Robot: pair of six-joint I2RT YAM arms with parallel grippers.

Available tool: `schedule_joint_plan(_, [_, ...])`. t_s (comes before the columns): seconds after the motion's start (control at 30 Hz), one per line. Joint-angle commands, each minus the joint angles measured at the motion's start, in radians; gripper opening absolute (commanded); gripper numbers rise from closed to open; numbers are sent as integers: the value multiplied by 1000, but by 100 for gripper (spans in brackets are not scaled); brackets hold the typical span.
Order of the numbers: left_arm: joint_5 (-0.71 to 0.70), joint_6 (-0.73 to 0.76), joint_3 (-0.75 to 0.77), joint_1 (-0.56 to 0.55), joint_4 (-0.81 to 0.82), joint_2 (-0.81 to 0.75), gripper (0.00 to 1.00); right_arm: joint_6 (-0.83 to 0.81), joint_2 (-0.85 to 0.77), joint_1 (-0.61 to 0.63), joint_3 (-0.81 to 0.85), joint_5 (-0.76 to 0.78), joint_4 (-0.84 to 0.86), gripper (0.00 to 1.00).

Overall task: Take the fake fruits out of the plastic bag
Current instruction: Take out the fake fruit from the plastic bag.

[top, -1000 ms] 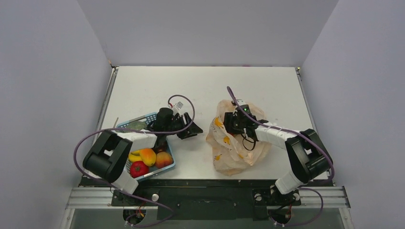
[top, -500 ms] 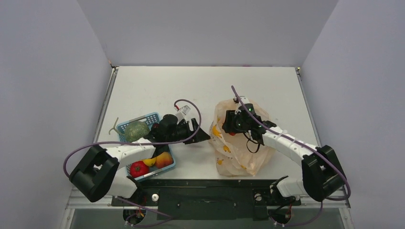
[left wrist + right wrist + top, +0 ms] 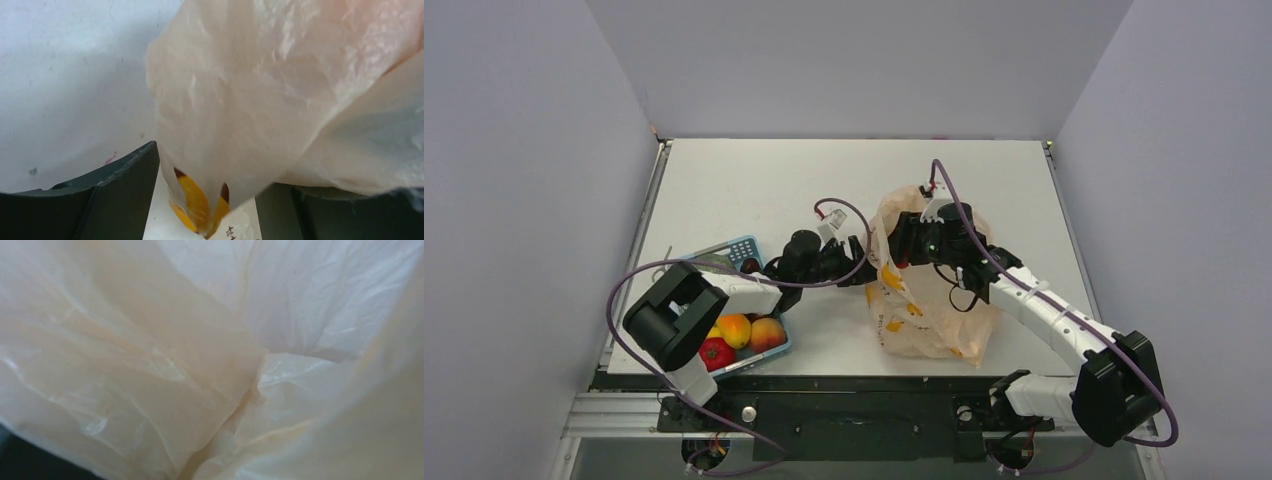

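Plastic bag [image 3: 280, 100] — within gaping left tool [image 3: 207, 200]

Pale lavender walls [image 3: 524, 150] enclose the white surface [image 3: 744, 180] at nine, twelve and three o'clock, evenly lit.

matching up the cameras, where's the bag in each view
top external: bag right of centre, partly under the right arm.
left wrist: bag fills the top and right, with a fold drooping to bottom centre.
right wrist: bag fills nearly the whole picture.
landmark: yellow mark on the bag's left side, at bottom centre in left wrist; not seen in right wrist.
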Motion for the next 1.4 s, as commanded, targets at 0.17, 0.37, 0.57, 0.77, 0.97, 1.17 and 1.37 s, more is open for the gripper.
schedule_joint_plan(0.17, [38,-144,38,130,294,126,0,15,-4,5,-22,-26,21,15])
schedule_joint_plan(0.37, [-7,-65,90,143,149,166,0,-18,-27,11,-54,68,-25,0])
schedule_joint_plan(0.57, [-7,-71,133,170,101,229,0,-38,-88,18,-57,75,-82,4])
schedule_joint_plan(0.77, [21,-70,205,180,78,240,0,-53,-85,19,-101,-2,-101,9])
schedule_joint_plan(0.97, [52,8,336,198,-154,272,1,-57,-194,21,-95,75,-156,0])
schedule_joint_plan(1.17, [-100,166,434,211,-615,170,38,-112,-288,18,-25,196,-257,0])
schedule_joint_plan(1.37, [-260,305,441,225,-910,-50,42,-111,-313,24,4,191,-260,0])
